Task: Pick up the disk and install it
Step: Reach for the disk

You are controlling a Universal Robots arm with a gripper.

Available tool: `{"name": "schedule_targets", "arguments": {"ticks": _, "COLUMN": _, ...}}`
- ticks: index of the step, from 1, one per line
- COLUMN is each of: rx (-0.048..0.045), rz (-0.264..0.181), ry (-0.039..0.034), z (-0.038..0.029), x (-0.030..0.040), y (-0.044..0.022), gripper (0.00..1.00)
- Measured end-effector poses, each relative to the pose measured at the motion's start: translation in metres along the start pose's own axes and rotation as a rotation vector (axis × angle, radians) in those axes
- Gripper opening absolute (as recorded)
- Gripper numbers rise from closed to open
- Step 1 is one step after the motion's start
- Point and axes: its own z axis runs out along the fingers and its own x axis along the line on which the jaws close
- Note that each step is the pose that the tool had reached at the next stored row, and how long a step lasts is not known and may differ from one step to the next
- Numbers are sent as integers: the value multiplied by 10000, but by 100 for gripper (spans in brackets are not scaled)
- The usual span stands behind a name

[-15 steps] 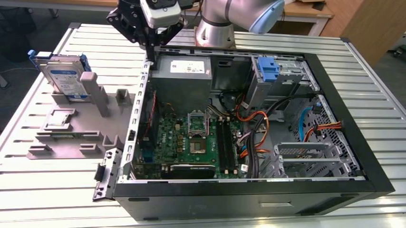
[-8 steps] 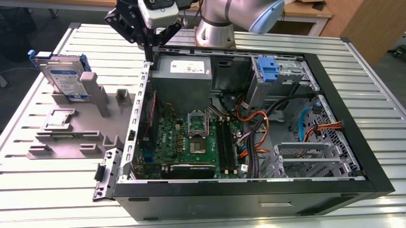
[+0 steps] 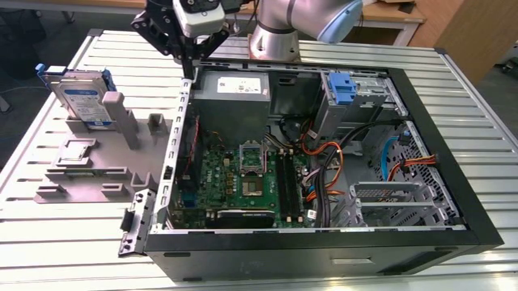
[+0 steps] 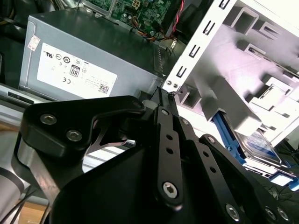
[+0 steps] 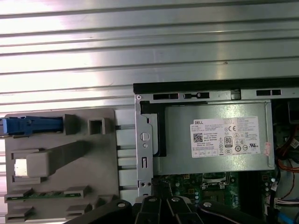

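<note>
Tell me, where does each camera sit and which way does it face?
Exterior view: off the arm, looking down on the open computer case, the disk in its grey holder, the arm and gripper.
First wrist view: on the wrist, facing down on holder and power supply; gripper links show.
Second wrist view: on the wrist, looking along the gripper towards the power supply.
Both wrist views share power supply, holder, disk.

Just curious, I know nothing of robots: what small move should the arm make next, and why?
Probably shift towards the exterior view's left. The gripper hangs empty over the case wall, while the disk stands on edge in its grey holder there, untouched.
</note>
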Motion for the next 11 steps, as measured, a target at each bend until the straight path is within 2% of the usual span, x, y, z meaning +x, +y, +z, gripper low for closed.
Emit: {"name": "schedule_targets", "arguments": {"ticks": 11, "rx": 3, "rz": 0, "ry": 7, "z": 17, "x": 107, "y": -5, "gripper": 10}}
